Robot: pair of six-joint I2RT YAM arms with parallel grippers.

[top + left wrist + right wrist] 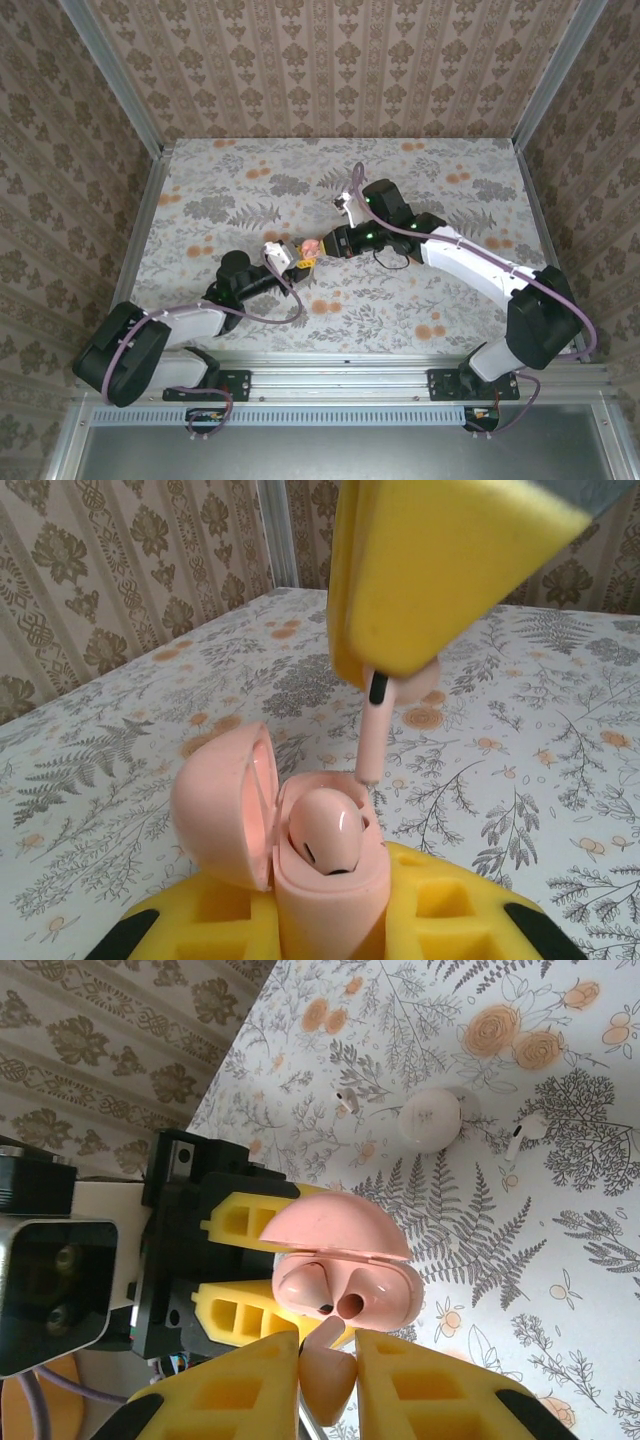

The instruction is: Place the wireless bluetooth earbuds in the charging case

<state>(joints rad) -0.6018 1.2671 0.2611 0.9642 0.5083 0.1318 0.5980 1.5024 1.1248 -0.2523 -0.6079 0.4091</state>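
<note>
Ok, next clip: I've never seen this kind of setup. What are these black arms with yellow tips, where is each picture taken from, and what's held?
Two robot arms are bolted at the near edge of a flowery table. The wide picture looks down from above and behind them; the other two come from wrist cameras. The left arm's fingers are shut on an open pink charging case, one pink earbud already seated inside. The right arm's fingers pinch a second pink earbud, stem aimed at the empty socket. A white case and two white earbuds lie loose on the table.
</note>
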